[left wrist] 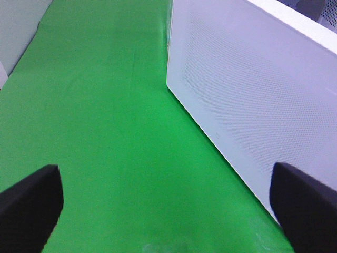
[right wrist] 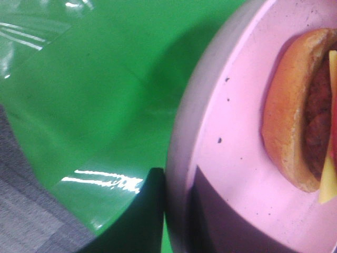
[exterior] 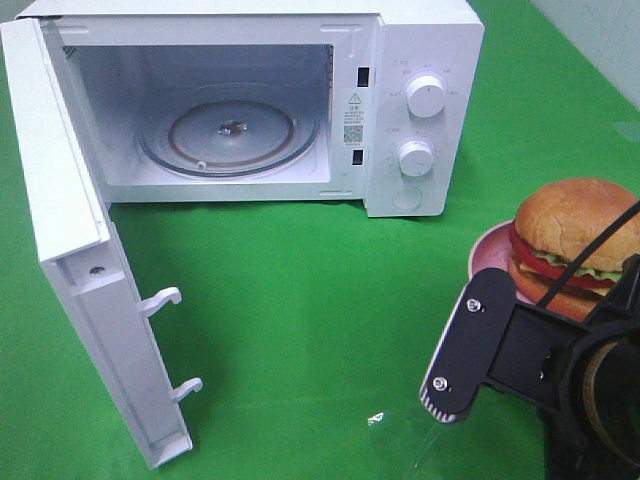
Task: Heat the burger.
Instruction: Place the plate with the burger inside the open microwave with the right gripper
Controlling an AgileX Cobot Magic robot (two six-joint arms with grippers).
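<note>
Pinching pink plate (right wrist: 231,105), claw (right wrist: 176,216) beside burger (right wrist: 295,116)

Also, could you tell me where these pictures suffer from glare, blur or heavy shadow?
Exterior high view: evenly lit and sharp, one small glint on the green cloth. Left wrist view: the microwave door looks washed out; the fingers are soft. Right wrist view: plate and burger blur close up; glare streaks on the cloth.

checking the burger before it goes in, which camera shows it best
The exterior high view: the burger shows nearly whole, domed bun, tomato, lettuce and cheese, on the pink plate. The right wrist view crops it to a bun edge and patty. The left wrist view shows none of it.
</note>
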